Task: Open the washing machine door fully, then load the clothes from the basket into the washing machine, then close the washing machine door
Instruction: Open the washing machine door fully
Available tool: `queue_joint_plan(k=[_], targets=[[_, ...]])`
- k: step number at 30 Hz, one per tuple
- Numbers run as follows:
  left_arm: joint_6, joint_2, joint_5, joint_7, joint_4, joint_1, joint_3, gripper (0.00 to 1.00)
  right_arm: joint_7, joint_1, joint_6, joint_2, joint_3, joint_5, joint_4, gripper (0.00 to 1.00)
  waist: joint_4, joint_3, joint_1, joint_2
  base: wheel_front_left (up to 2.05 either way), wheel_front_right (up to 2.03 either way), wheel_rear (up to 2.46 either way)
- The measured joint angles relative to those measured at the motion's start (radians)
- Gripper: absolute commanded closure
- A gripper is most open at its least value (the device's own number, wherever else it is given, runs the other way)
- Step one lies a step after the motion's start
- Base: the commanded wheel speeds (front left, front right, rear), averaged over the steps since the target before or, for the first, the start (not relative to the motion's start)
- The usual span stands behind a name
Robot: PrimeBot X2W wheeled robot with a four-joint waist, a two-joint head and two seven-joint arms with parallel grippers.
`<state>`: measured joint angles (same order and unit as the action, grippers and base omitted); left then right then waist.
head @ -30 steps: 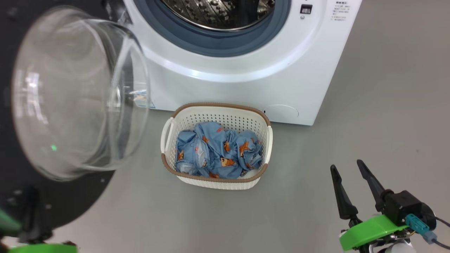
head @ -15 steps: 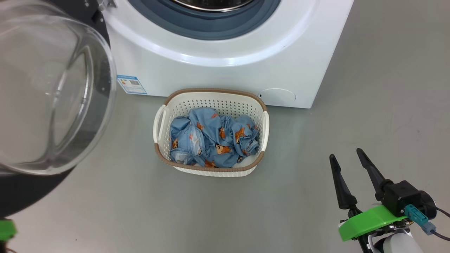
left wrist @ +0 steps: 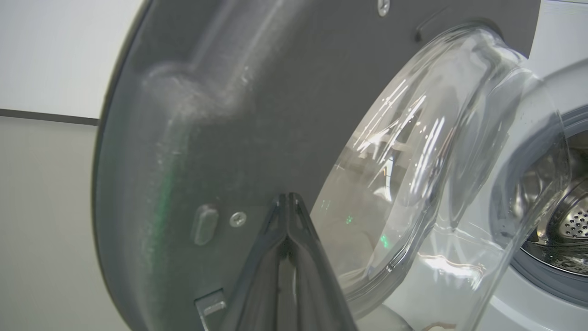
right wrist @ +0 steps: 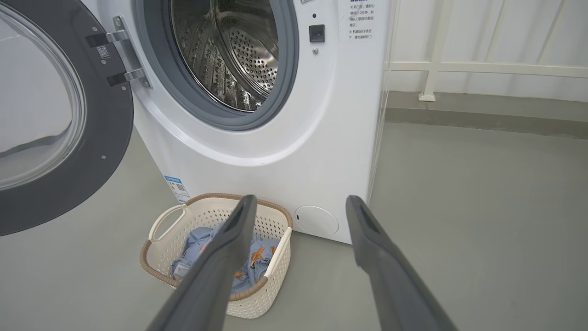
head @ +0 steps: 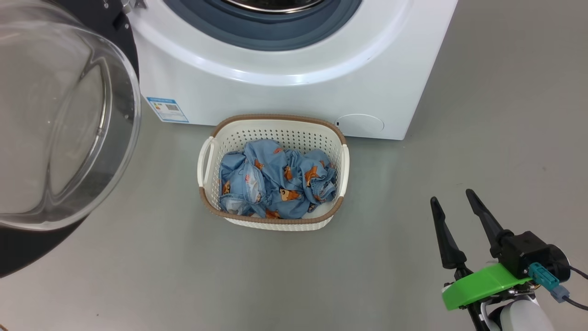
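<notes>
The washing machine (head: 285, 92) stands with its drum (right wrist: 229, 50) exposed inside the grey-blue gasket. The washing machine door (head: 59, 119) hangs swung out to the left, its glass bowl bulging toward me. In front of the machine, the cream basket (head: 271, 120) sits on the floor and holds the crumpled blue bear-print clothes (head: 275, 179). My right gripper (head: 452, 196) is open and empty at the lower right, well apart from the basket. In the left wrist view my left gripper (left wrist: 288, 198) is shut, with nothing between its fingers, its tips close before the door's dark inner face (left wrist: 206, 115).
A blue label sticker (head: 167, 109) and a round cover (head: 359, 125) mark the machine's lower front. Grey floor surrounds the basket. A white railing (right wrist: 432, 69) and wall stand behind the machine to its right.
The door has swung wider to the left, uncovering the blue label. The head camera has tilted, so the machine and basket sit higher in the picture. The right gripper has hardly moved.
</notes>
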<state>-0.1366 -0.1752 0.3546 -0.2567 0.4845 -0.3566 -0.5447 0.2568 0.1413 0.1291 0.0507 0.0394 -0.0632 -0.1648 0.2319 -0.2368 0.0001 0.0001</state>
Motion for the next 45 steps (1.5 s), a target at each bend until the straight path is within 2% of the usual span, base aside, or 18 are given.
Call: queue_joint_plan(k=[6, 13, 24, 25, 26, 27, 28, 29, 45], targets=[[0.0, 0.009, 0.0, 0.0, -0.071, 0.022, 0.04, 1.0, 0.0, 0.002, 0.0, 0.0, 0.0, -0.001, 0.001, 0.0, -0.003, 0.014, 0.0, 0.0, 0.0, 0.0, 0.0], [0.001, 0.055, -0.002, 0.0, -0.174, 0.11, 0.081, 1.0, 0.0, 0.001, 0.0, 0.0, -0.002, -0.011, 0.005, 0.0, -0.01, 0.034, 0.0, 0.0, 0.0, 0.0, 0.0], [0.001, 0.093, -0.017, 0.0, -0.374, 0.256, 0.248, 1.0, 0.0, -0.003, 0.0, 0.0, -0.013, -0.034, 0.021, 0.0, -0.058, 0.063, 0.0, -0.0001, 0.0, 0.0, 0.0], [0.001, 0.093, -0.02, 0.0, -0.384, 0.263, 0.263, 0.97, 0.0, -0.004, 0.0, 0.0, -0.016, -0.035, 0.023, 0.0, -0.064, 0.066, 0.0, -0.0001, 0.0, 0.0, 0.0], [0.001, 0.094, -0.02, 0.0, -0.394, 0.271, 0.275, 0.79, 0.0, -0.005, 0.0, 0.0, -0.019, -0.035, 0.025, 0.0, -0.069, 0.069, 0.0, 0.0, 0.0, 0.0, 0.0], [0.001, 0.095, -0.021, 0.0, -0.401, 0.277, 0.288, 0.57, 0.0, -0.012, 0.0, 0.0, -0.023, -0.036, 0.029, 0.0, -0.076, 0.073, 0.0, -0.0001, 0.0, 0.0, 0.0], [0.001, 0.096, -0.021, 0.0, -0.409, 0.285, 0.3, 0.17, 0.0, -0.02, 0.0, 0.0, -0.025, -0.037, 0.031, 0.0, -0.082, 0.077, 0.0, 0.0, 0.0, 0.0, 0.0], [0.001, 0.096, -0.021, 0.0, -0.415, 0.293, 0.313, 0.0, 0.0, -0.027, 0.0, 0.0, -0.027, -0.037, 0.031, 0.0, -0.089, 0.081, 0.0, 0.0, 0.0, 0.0, 0.0], [0.001, 0.064, -0.051, 0.0, -0.417, 0.385, 0.476, 0.0, 0.0, -0.087, 0.0, -0.001, -0.062, -0.054, 0.07, 0.0, -0.196, 0.141, 0.0, 0.0, 0.0, 0.0, 0.0]])
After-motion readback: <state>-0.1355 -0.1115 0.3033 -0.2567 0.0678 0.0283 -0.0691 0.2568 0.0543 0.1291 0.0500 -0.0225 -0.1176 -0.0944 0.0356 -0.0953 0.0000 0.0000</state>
